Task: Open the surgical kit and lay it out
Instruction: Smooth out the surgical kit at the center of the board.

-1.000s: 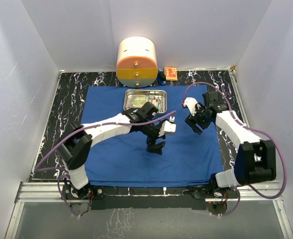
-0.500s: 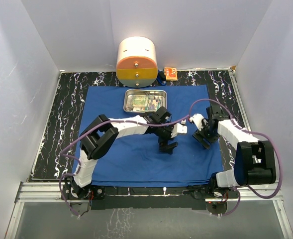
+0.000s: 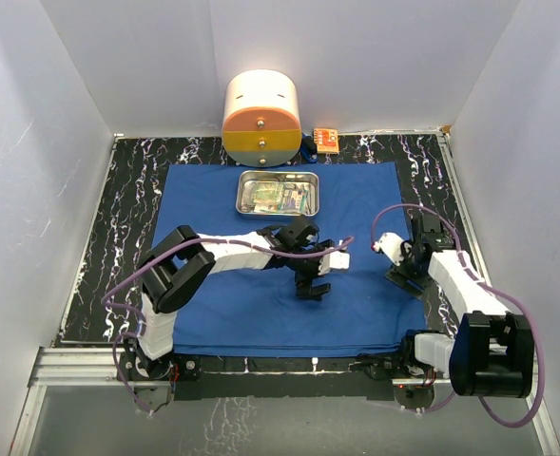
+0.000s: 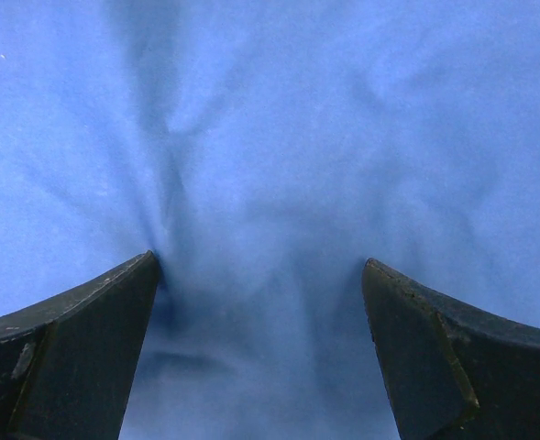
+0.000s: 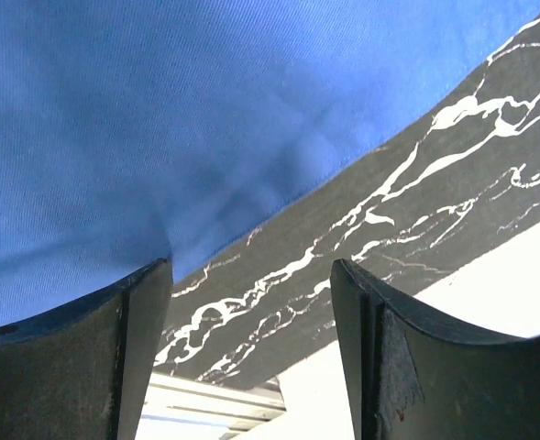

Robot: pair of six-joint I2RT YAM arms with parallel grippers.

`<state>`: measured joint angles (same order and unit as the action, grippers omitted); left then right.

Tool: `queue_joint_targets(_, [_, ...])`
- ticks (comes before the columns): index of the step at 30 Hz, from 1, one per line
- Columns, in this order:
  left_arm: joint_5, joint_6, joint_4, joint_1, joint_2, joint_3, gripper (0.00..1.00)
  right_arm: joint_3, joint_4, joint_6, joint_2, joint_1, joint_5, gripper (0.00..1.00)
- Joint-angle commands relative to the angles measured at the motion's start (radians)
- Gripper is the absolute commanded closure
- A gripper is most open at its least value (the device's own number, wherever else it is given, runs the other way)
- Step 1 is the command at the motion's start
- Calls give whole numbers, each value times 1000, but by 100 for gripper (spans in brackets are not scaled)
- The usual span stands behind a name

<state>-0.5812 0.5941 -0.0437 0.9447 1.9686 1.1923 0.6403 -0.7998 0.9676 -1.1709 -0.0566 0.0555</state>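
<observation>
Top view: high, behind arm bases [image 3: 151, 366], looking down on whole table [image 3: 132, 204]. Left wrist view: very near cloth [image 4: 279, 137], facing down past own fingers [image 4: 77, 348]. Right wrist view: close, low over cloth's right edge and bare table. All three share cloth.

Light: shining evenly from above, casting soft shadows.
Steel tray [image 3: 241, 194]: glinting faintly.
Wrist views: blurring slightly around dark fingers [image 4: 68, 357].
</observation>
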Motion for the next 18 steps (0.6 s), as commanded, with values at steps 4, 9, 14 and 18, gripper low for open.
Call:
queue_joint_targets(4, [-17,4,-201,19,-110,9,9,200,-160,-8,21,-15,-195,32])
queue_joint_targets(9, [26,29,-219,19,-198,42,6,304,-131,-163,-51,31,-420,34])
queue_joint_targets(14, [122,98,-292,-6,-272,-17,5,232,-11,-260,-79,185,-422,35])
queue_joint_targets(18, [152,103,-310,-96,-352,-119,5,131,64,-282,-63,268,-371,35])
